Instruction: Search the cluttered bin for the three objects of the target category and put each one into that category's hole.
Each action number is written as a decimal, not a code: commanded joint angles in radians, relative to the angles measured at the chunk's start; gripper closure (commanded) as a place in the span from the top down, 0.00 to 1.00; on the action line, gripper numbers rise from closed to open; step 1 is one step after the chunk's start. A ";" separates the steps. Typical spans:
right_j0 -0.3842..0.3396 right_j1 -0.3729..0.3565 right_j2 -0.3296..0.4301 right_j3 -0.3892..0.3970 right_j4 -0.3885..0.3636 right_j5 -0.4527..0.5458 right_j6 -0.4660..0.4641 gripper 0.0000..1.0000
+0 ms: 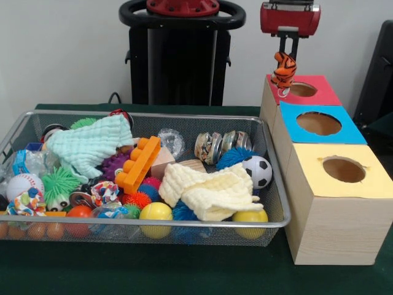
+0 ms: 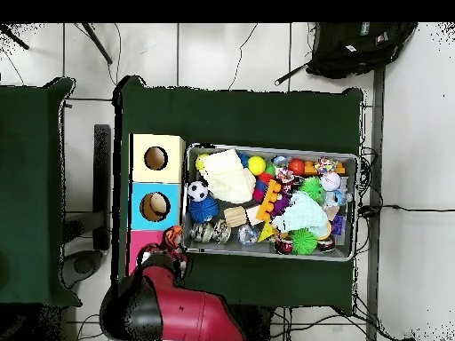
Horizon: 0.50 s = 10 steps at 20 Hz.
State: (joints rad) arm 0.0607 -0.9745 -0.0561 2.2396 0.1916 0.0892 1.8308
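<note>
My gripper (image 1: 287, 55) hangs from the red arm and is shut on a small toy figure (image 1: 284, 70), orange with dark stripes and pale parts. The figure dangles just above the left rim of the hole (image 1: 303, 90) in the red top of the wooden box (image 1: 331, 215). In the overhead view the gripper (image 2: 169, 249) and figure (image 2: 172, 236) sit over the box's red end. The wire mesh bin (image 1: 184, 225) stands beside the box, full of toys; it also shows in the overhead view (image 2: 267, 148). No other such figure shows in the bin.
The box also has a blue-topped hole (image 1: 319, 123) and a yellow-topped hole (image 1: 344, 169). The bin holds a soccer ball (image 1: 258, 171), two yellow balls (image 1: 156, 212), a pale yellow cloth (image 1: 209, 188), a green cloth (image 1: 92, 145) and an orange block (image 1: 138, 165). A backpack (image 2: 360, 49) lies on the floor.
</note>
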 commanded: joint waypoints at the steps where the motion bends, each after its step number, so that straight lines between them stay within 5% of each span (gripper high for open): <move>1: 0.015 0.072 0.081 -0.116 0.095 -0.037 0.243 0.00; 10: 0.072 0.044 0.055 -0.096 0.145 0.026 0.249 0.00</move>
State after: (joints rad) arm 0.1111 -0.9404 -0.0560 2.2046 0.2625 0.0867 1.8308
